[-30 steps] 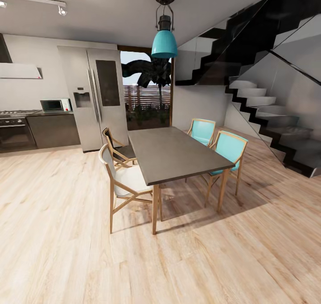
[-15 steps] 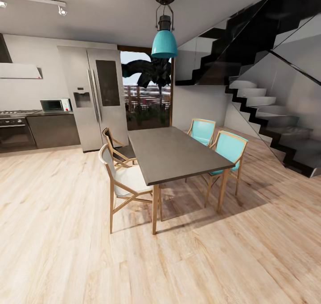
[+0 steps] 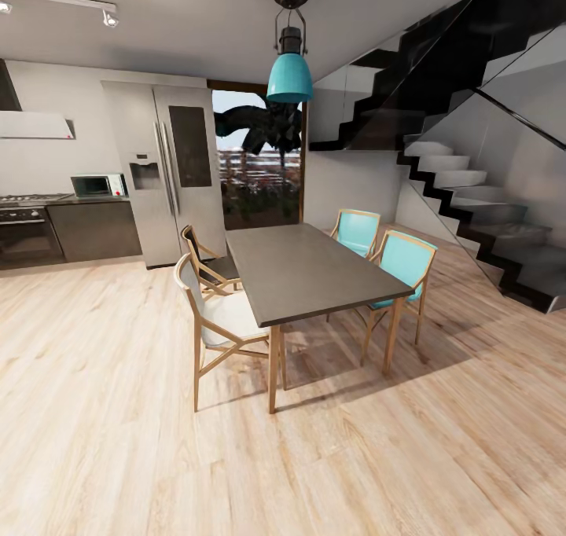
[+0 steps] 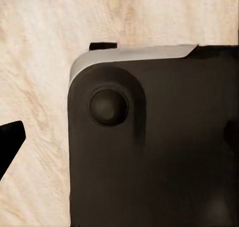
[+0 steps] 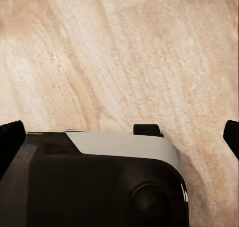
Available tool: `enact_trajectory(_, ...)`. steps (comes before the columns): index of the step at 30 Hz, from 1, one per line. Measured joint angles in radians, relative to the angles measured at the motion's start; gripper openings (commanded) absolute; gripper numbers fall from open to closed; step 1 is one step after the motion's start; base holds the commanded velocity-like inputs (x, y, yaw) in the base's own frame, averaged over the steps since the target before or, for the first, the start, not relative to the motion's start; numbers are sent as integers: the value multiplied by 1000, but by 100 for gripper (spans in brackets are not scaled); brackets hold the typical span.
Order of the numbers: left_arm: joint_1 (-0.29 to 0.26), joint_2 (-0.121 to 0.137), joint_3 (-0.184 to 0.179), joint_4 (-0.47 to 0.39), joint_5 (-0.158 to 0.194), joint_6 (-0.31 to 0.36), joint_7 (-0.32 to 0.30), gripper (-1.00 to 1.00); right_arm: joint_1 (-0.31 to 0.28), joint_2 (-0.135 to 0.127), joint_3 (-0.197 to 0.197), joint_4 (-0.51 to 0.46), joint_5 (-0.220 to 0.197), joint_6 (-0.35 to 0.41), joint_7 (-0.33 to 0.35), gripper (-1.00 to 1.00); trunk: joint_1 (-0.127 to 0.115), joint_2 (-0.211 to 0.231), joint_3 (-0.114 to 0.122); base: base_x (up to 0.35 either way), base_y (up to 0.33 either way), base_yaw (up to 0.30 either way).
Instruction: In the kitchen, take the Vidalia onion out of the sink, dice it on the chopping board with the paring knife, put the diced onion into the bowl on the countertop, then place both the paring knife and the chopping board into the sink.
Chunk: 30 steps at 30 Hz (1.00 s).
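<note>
The robot stands in the open room, on the pale wooden floor (image 3: 118, 410). Before it is the dark dining table (image 3: 306, 273), with a white chair and a dark chair at one side and two turquoise chairs (image 3: 393, 261) at the other; a turquoise lamp (image 3: 289, 76) hangs above. The countertop (image 3: 94, 200) is far at the back left, beside the steel fridge (image 3: 169, 170), carrying a microwave (image 3: 98, 185). A black staircase (image 3: 472, 198) rises at the right. Both wrist views look down at floor and the robot's dark base (image 4: 154, 152); if the grippers are open or closed I cannot tell.
</note>
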Motion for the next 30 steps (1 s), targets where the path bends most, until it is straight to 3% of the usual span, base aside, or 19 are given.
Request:
enact_trajectory(7, 0, 18, 0, -125, 2, -33, 2, 100, 0, -6, -1, -104, 1, -61, -1, 100, 0, 0, 0, 0, 0, 0)
enact_trajectory(15, 0, 14, 1, -302, 3, -40, 2, 100, 0, -13, -1, -307, 4, -66, -2, 100, 0, 0, 0, 0, 0, 0)
enact_trajectory(20, -1, 14, 1, -387, 4, -39, 4, 100, 0, -14, -1, -377, 3, -70, 2, 100, 0, 0, 0, 0, 0, 0)
enact_trajectory(27, 0, 13, 0, -416, 5, -41, 4, 100, 0, -15, 0, -395, 3, -75, 6, 100, 0, 0, 0, 0, 0, 0)
enact_trajectory(30, -1, 15, -1, -383, 5, -75, 2, 100, 0, -14, 1, -388, 5, -76, 6, 100, 0, 0, 0, 0, 0, 0)
